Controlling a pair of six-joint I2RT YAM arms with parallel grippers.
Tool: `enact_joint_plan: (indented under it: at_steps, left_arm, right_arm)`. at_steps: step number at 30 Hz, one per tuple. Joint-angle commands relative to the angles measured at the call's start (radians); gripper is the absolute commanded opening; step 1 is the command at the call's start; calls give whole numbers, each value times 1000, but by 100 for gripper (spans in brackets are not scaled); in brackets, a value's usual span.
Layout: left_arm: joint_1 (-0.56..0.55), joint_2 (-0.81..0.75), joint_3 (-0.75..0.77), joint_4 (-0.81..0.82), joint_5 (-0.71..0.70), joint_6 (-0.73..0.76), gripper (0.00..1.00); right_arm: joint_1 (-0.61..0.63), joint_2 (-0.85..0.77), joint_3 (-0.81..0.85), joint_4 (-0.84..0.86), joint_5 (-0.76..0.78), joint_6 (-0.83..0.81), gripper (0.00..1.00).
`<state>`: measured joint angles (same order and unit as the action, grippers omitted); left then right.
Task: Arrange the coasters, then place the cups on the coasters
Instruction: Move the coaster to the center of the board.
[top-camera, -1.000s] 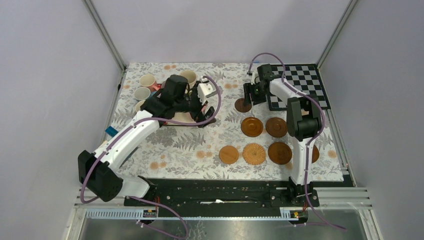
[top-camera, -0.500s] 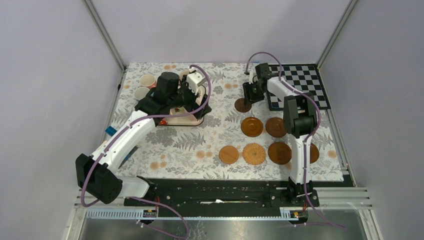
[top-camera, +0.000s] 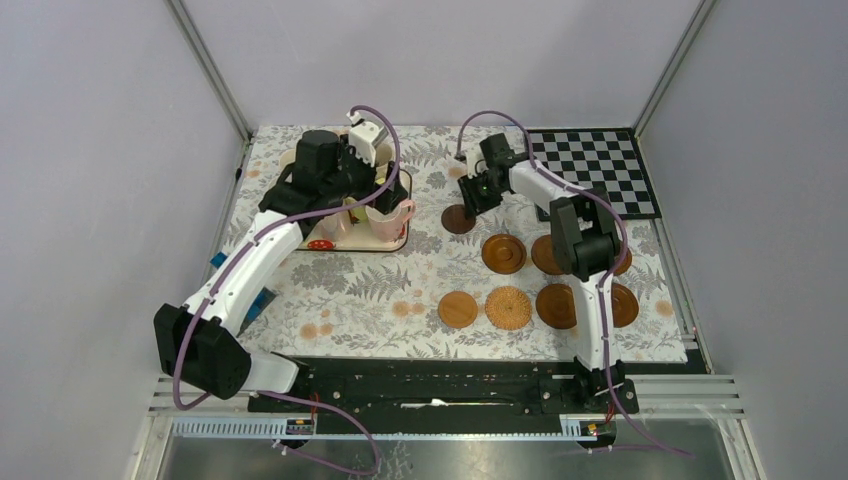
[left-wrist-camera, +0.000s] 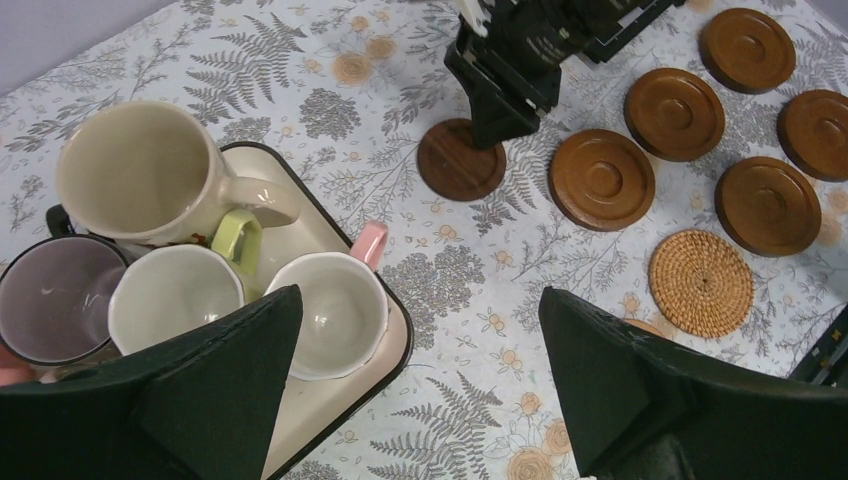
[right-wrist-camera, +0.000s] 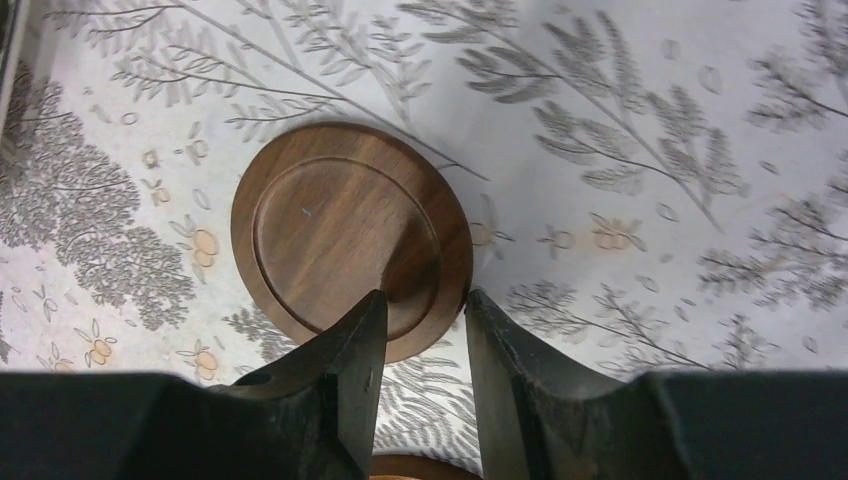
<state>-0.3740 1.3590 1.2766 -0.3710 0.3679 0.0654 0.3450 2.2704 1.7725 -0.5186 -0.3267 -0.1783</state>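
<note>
A dark wooden coaster (right-wrist-camera: 350, 238) was about to be pinched at its near rim by the right gripper (right-wrist-camera: 420, 330).

The coaster lay flat on the fern-print tablecloth (top-camera: 400, 280), apart from the other coasters (top-camera: 530, 285) grouped nearer the arm bases, one of them woven (left-wrist-camera: 701, 282). The left gripper (left-wrist-camera: 420, 385) was held wide open and empty above the tray (left-wrist-camera: 330, 395), where the cups (left-wrist-camera: 200, 260) were packed together, a pink-handled one (left-wrist-camera: 335, 312) nearest the tray's corner.

In the left wrist view, 4 mugs (left-wrist-camera: 170, 270) crowd the tray (left-wrist-camera: 330, 395) at left, leaving some of its floor bare. Bare cloth (left-wrist-camera: 450, 300) lies between tray and coasters (left-wrist-camera: 700, 160); the right gripper (left-wrist-camera: 505, 95) blocks the upper centre.
</note>
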Motion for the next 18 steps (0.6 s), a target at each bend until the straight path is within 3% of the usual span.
enact_joint_plan:
  at_steps: [1,18]
  left_arm:
    - [42,-8,43,63,-20,-52,99]
    - [155,-24,18,76,5,-102,99]
  right_arm:
    - [56,-10,-57,-31,-7,-75,41]
    - [124,-166,-301,-4,25,-193,38]
